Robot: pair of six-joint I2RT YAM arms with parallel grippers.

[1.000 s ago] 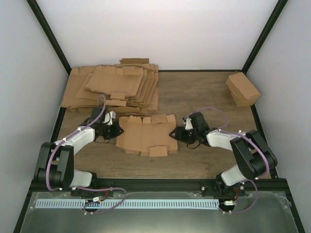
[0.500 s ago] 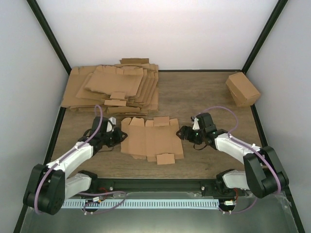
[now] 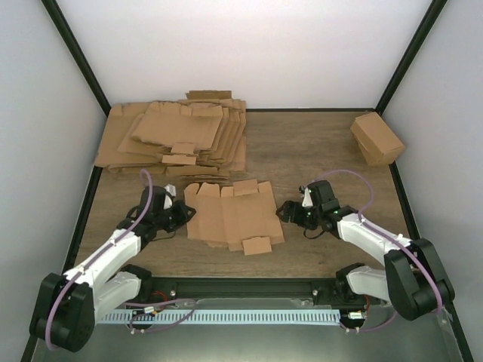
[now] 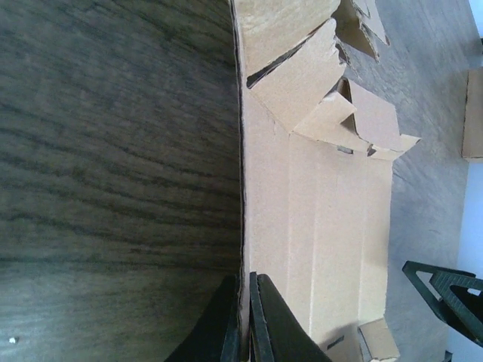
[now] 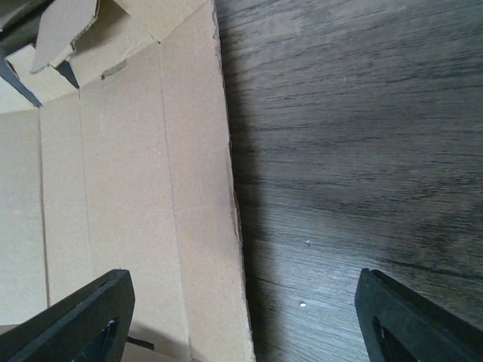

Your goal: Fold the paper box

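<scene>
1. Wood-grain table (image 3: 324, 158) set between plain white walls, with two robot arms reaching in from its near edge.
2. The paper box (image 3: 230, 215) lies flat and unfolded in the middle of the table, between the two arms. Small flaps stick out along its far and near sides.
3. The left gripper (image 3: 182, 213) is pressed together on the sheet's left edge, pinching the cardboard.
4. The right gripper (image 3: 287, 213) is spread wide at the sheet's right edge, one finger over the cardboard and one over bare wood. It appears to touch nothing.
5. The sheet looks thin and light. It is probably stiff across each panel but ready to bend along its creases, and likely to slide on the smooth wood if pushed. The outer long panels, close to their edges, look like the safest places to hold. The small flaps could crumple.
6. A thick pile of flat cardboard sheets (image 3: 177, 136) sits at the far left, near the sheet's far flaps and close enough to snag them.
7. A closed cardboard cuboid (image 3: 376, 138) stands at the far right, well apart.
</scene>
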